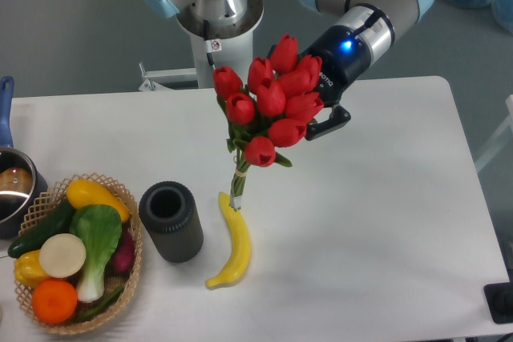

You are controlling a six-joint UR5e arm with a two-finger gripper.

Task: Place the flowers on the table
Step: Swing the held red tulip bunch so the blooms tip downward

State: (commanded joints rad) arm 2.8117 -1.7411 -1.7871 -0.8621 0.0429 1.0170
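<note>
The flowers [271, 102] are a bunch of red tulip buds with green leaves and tied stems. They hang tilted over the middle of the white table [377, 222], and the stem base [236, 195] sits high above it, in line with the top of a banana. My gripper [322, 123] comes in from the upper right and is shut on the bunch at its head. The buds hide most of the fingers; one dark finger [333, 121] sticks out on the right of the buds.
A yellow banana [232, 247] lies in line with the stem base. A black cylindrical cup [171, 220] stands left of it. A wicker basket [76, 255] of vegetables and fruit is at the front left, with a pot [12, 186] at the left edge.
</note>
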